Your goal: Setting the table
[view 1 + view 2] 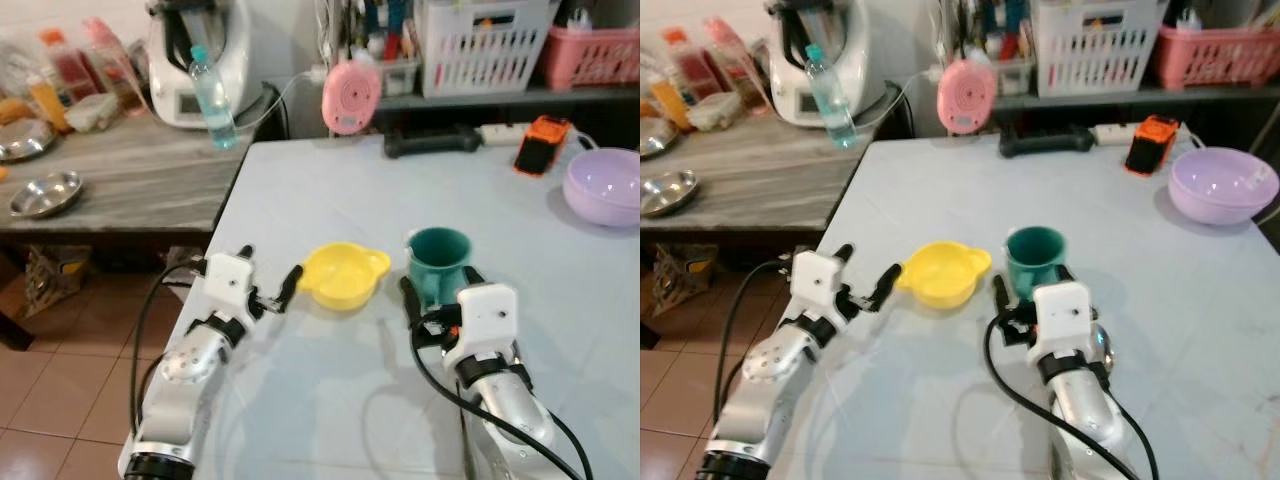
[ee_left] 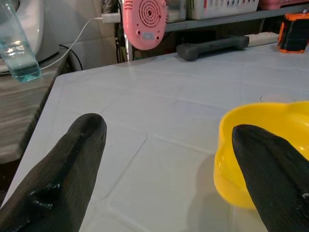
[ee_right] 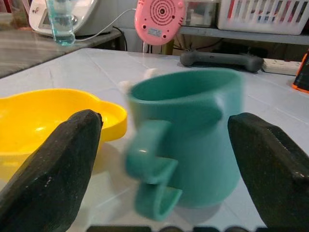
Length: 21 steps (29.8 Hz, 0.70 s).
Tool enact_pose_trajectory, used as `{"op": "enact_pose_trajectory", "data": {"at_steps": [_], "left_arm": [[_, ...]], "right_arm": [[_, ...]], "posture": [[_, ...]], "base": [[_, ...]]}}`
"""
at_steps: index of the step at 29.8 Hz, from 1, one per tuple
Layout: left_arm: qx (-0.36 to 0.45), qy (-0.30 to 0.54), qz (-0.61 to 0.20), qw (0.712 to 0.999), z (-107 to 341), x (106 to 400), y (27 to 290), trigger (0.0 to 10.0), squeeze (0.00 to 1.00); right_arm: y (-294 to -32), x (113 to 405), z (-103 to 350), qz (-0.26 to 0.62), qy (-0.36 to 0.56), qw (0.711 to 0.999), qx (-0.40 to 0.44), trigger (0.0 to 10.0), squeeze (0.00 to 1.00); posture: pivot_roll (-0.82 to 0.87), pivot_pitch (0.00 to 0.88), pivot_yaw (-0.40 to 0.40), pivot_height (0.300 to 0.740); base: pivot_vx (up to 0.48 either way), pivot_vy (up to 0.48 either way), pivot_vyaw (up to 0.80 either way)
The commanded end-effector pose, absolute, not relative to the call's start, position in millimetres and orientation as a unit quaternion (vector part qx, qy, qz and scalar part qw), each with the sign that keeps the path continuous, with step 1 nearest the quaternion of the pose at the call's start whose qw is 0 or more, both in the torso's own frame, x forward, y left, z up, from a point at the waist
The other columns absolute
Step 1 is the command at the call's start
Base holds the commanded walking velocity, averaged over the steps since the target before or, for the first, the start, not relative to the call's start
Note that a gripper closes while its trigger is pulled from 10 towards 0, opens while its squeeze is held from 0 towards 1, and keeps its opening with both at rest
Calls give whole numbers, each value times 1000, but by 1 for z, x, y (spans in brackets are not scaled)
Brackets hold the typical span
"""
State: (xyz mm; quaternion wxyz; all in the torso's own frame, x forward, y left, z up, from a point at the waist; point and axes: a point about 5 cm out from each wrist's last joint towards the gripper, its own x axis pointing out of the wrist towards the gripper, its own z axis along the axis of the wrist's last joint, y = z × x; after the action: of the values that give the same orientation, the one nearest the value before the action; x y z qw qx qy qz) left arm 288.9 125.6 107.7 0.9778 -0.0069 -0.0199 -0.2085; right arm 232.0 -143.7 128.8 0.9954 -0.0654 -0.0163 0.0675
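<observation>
light: bright, even | shadows: soft — short | blur: teal mug [image 3: 190, 140]

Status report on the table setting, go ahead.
Both grippers open: left beside yellow bowl, right around green mug, not gripping. Nothing in the way.

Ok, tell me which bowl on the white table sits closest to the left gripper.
The small yellow bowl with handle tabs. It sits just beside the open left gripper, next to the teal mug. The larger lilac bowl stands at the table's far right.
</observation>
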Motion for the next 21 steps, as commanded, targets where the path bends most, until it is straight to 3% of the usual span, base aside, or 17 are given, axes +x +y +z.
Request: {"op": "enact_pose_trajectory", "data": {"at_steps": [1,15,21], "left_arm": [[-9,-25,-220,975,110,288,122,10000,0],[-12,-11,-239,971,109,287,120,10000,0],[-42,27,-250,967,105,293,117,10000,0]], "right_arm": [[-145,230,129,66,-15,996,-66,10000,0],[-146,229,129,59,-14,996,-69,10000,0],[-142,227,148,72,-57,993,-70,10000,0]], "posture": [[-145,22,114,740],[-142,26,119,740],[-143,29,125,740]], "base": [[0,0,0],[0,0,0],[0,0,0]]}}
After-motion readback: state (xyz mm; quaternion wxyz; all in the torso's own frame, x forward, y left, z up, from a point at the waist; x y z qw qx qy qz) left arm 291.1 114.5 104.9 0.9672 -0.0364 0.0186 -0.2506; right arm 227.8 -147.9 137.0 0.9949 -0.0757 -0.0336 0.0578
